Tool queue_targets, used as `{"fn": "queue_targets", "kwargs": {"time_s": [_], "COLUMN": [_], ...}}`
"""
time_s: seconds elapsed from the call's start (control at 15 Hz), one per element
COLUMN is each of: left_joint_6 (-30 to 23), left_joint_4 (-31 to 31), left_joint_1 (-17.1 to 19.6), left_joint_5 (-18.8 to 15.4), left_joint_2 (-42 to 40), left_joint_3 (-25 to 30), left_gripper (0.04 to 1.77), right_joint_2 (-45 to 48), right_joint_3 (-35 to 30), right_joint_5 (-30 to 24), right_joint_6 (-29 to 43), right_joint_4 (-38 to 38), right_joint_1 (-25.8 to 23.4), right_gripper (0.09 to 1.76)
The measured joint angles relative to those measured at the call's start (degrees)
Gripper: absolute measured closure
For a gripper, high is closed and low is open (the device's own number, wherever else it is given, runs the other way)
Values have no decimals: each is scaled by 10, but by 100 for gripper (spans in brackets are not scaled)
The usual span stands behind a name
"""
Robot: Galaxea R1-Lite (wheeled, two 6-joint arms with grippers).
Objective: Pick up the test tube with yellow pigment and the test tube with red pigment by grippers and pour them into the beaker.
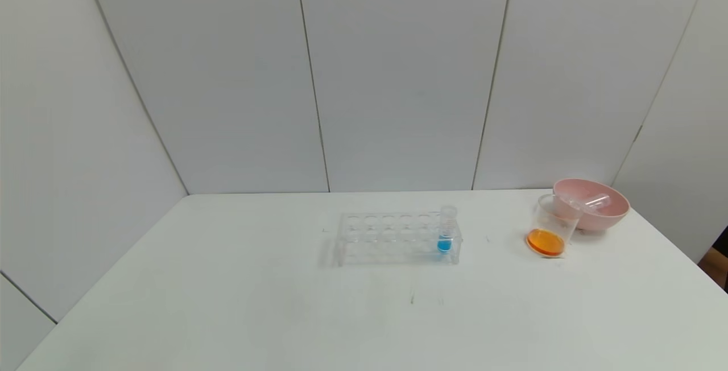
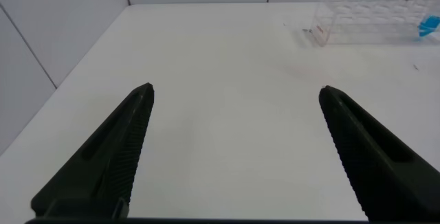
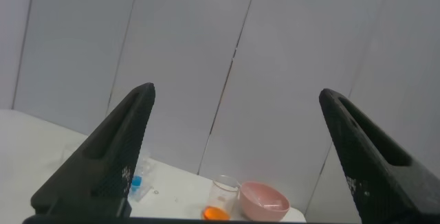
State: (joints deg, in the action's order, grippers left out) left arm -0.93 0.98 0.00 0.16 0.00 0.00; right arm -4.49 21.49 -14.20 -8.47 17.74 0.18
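Pouring judged complete, both grippers spread wide and empty.

Orange liquid is seen at the bottom of the beaker (image 1: 550, 229), which stands on the table (image 1: 227, 303) just beside the pink bowl (image 1: 594, 211); a clear empty tube (image 1: 594, 202) is laid in that bowl, presumably discarded after pouring, though its former pigment cannot be told. Only the blue tube (image 1: 446, 231) is left in the clear rack (image 1: 392, 239). The left gripper (image 2: 236, 141) is held low over bare table; the right gripper (image 3: 236, 148) is raised, facing the wall.
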Motion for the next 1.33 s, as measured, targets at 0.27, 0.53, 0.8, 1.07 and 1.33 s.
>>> {"fn": "queue_targets", "kwargs": {"time_s": [0.27,0.53,0.8,1.07,1.33], "left_joint_6": [0,0,0,0,0], "left_joint_4": [0,0,0,0,0], "left_joint_1": [0,0,0,0,0], "left_joint_5": [0,0,0,0,0], "left_joint_2": [0,0,0,0,0], "left_joint_3": [0,0,0,0,0], "left_gripper": [9,9,9,9,9], "right_joint_2": [37,43,44,44,45], "right_joint_3": [-98,-201,-210,-211,-214], "right_joint_5": [42,81,128,131,130], "right_joint_6": [5,15,46,58,59], "right_joint_4": [10,-54,-196,-182,-181], "right_joint_1": [1,1,1,1,1], "right_gripper": [14,14,14,14,14]}}
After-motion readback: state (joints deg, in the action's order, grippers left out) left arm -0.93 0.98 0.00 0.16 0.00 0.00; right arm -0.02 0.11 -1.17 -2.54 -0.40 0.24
